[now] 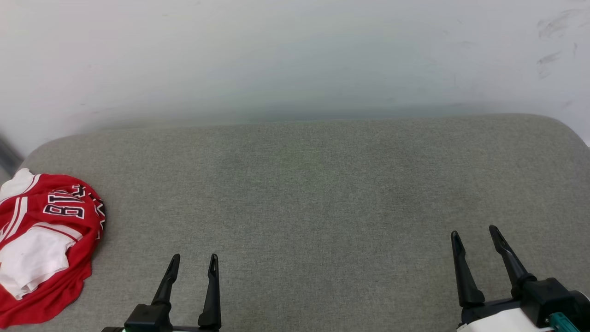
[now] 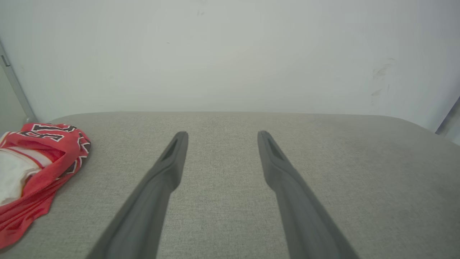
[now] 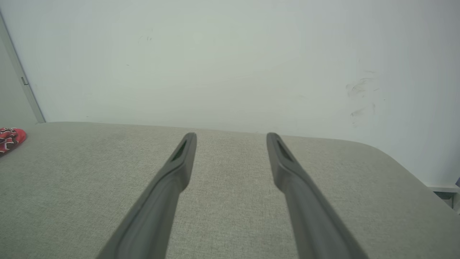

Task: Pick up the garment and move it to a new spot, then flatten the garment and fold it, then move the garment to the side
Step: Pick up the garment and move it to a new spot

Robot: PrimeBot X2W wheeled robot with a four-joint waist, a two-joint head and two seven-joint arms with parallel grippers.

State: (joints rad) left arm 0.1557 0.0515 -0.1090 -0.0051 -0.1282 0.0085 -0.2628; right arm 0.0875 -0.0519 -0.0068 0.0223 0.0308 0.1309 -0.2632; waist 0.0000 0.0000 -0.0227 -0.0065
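The garment (image 1: pixel 46 244) is a red jersey with white sleeves and black lettering, lying crumpled at the left edge of the grey padded surface (image 1: pixel 304 193). The left wrist view has the garment (image 2: pixel 36 169) at its left border, and a small red corner of the garment (image 3: pixel 10 138) sits at the far left of the right wrist view. My left gripper (image 1: pixel 193 259) stands open near the front edge, to the right of the heap and apart from it. My right gripper (image 1: pixel 474 233) is open at the lower right, far from the cloth. Nothing is between either pair of fingers.
A pale wall (image 1: pixel 295 60) rises directly behind the padded surface. The surface has rounded back corners, and its right edge (image 3: pixel 413 169) drops off toward a floor strip. A grey vertical frame (image 2: pixel 14 86) stands at the wall's left.
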